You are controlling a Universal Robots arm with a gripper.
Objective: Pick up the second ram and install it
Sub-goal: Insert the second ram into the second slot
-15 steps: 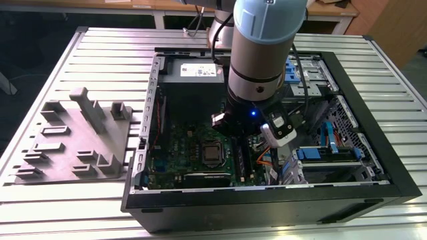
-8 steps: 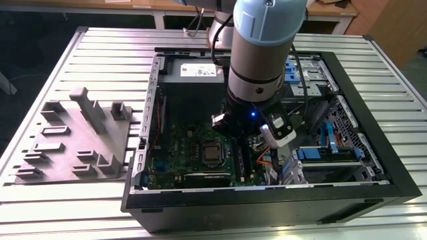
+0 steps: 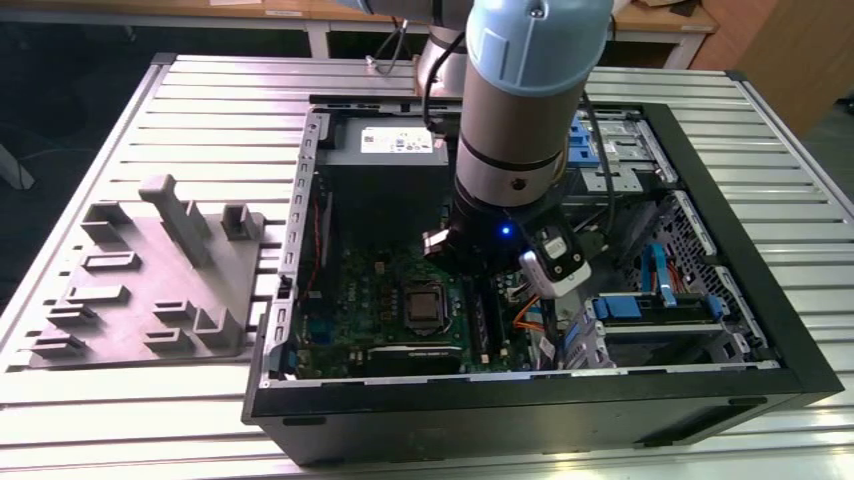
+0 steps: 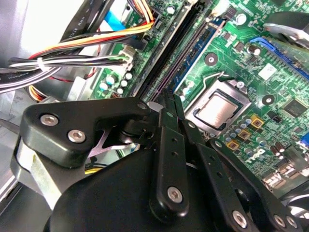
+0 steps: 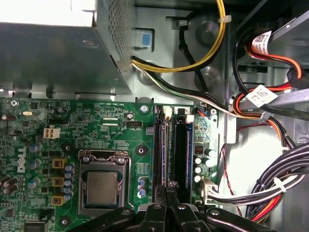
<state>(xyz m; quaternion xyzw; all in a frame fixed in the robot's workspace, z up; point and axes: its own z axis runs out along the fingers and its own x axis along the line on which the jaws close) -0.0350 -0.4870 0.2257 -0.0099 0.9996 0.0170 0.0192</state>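
The second ram (image 5: 163, 145) is a long thin dark stick with a purplish edge. It stands on edge in a memory slot of the green motherboard (image 5: 111, 125), and the second wrist view also catches the ram (image 4: 161, 67). A second dark strip (image 5: 181, 150) lies parallel beside it, next to a blue slot edge. My gripper (image 5: 167, 189) is shut, its black fingertips (image 4: 170, 104) pressed together just over the near end of that ram. Contact cannot be made out. In the exterior view the arm's wrist (image 3: 507, 180) reaches down into the open computer case.
The processor socket (image 5: 102, 186) sits beside the slots. Bundled cables (image 5: 270, 188) run along the other side, and the metal power supply (image 5: 48, 53) is beyond the board. The case walls (image 3: 287, 300) enclose the gripper. A grey holder fixture (image 3: 147, 280) lies at the exterior view's left.
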